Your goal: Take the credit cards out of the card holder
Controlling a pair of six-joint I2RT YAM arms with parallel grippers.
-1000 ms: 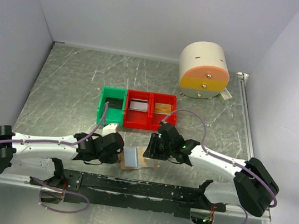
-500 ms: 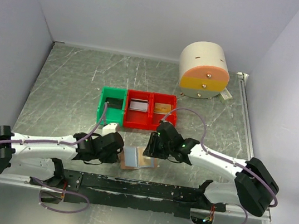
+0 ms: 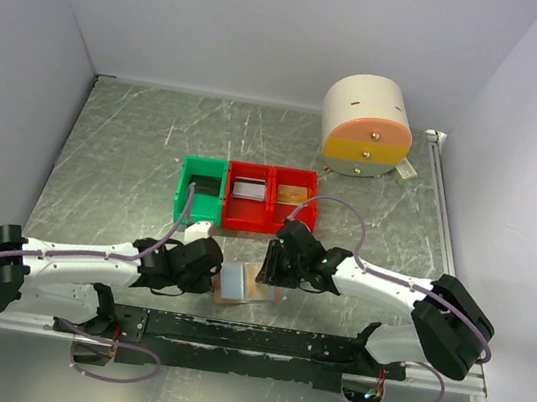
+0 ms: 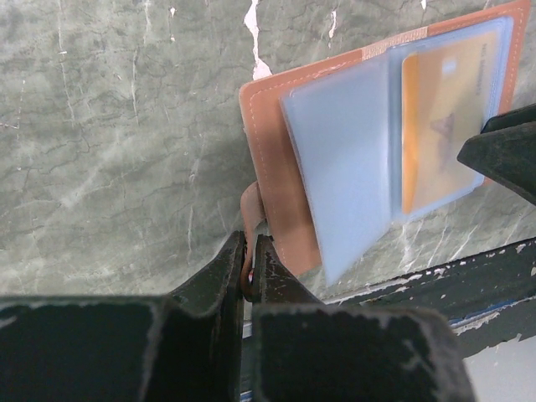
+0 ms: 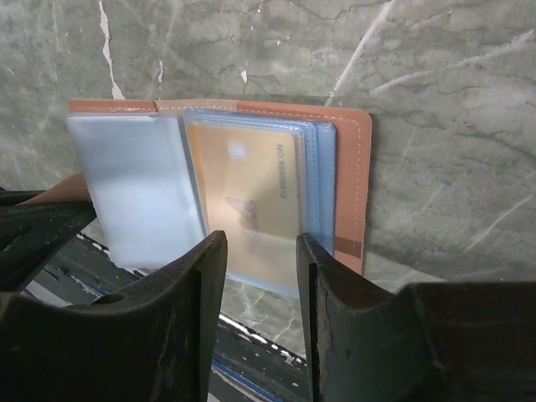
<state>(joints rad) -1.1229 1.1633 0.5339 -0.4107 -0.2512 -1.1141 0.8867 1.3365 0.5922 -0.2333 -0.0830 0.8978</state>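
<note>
Found card holder (image 5: 356, 167) open on worktop (image 5: 435, 84) at near edge, between arms. Noted left tool (image 4: 249, 264) clamped on its leather flap; right tool (image 5: 260, 243) apart, poised over gold card (image 5: 251, 197) in clear sleeve (image 5: 138, 184). Judged best: nip card edge only, draw along sleeve

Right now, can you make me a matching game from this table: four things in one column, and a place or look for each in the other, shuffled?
1 gold card
2 card holder
3 green bin
4 cream cylinder

A far back, on the right
B just left of the red bins
C tucked inside the card holder
D tan leather, lying open

Pairs: 1-C, 2-D, 3-B, 4-A
</note>
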